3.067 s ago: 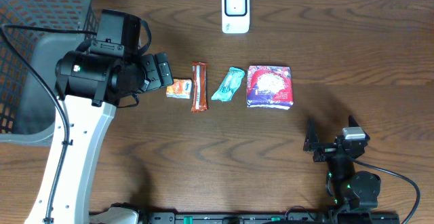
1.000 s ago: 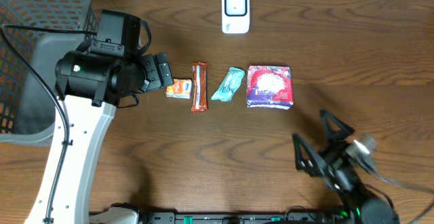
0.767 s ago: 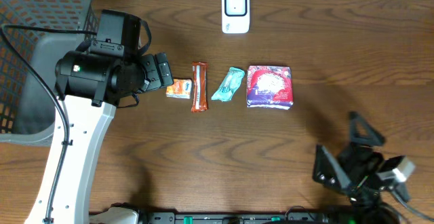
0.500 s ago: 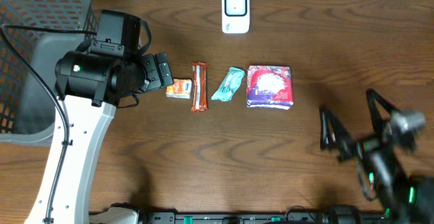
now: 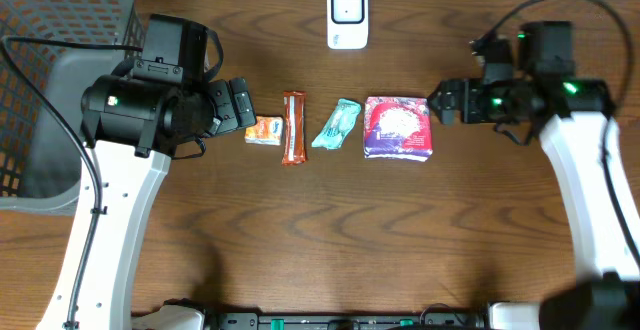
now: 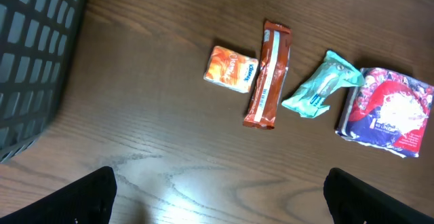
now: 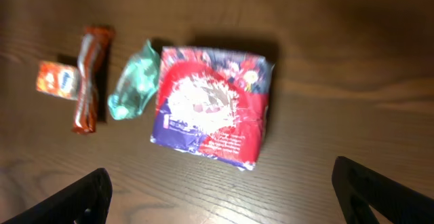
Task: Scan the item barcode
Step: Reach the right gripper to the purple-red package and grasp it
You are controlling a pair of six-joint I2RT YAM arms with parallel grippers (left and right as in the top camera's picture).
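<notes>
Four items lie in a row mid-table: a small orange packet (image 5: 264, 130), a brown-red bar (image 5: 292, 127), a teal wrapper (image 5: 336, 124) and a purple-and-red pack (image 5: 398, 127). No barcode shows on any of them. A white scanner unit (image 5: 347, 15) stands at the back edge. My left gripper (image 5: 246, 107) hovers open just left of the orange packet (image 6: 232, 70), with nothing between its fingers (image 6: 81, 198). On the other side my right gripper (image 5: 447, 102) is open and empty, close to the right edge of the purple-and-red pack (image 7: 211, 106).
A grey mesh basket (image 5: 50, 60) fills the far left corner. Bare wooden table (image 5: 330, 240) stretches in front of the row of items.
The right arm has swung up from the near right edge of the table to beside the purple-and-red pack. The left arm and all items stay put.
</notes>
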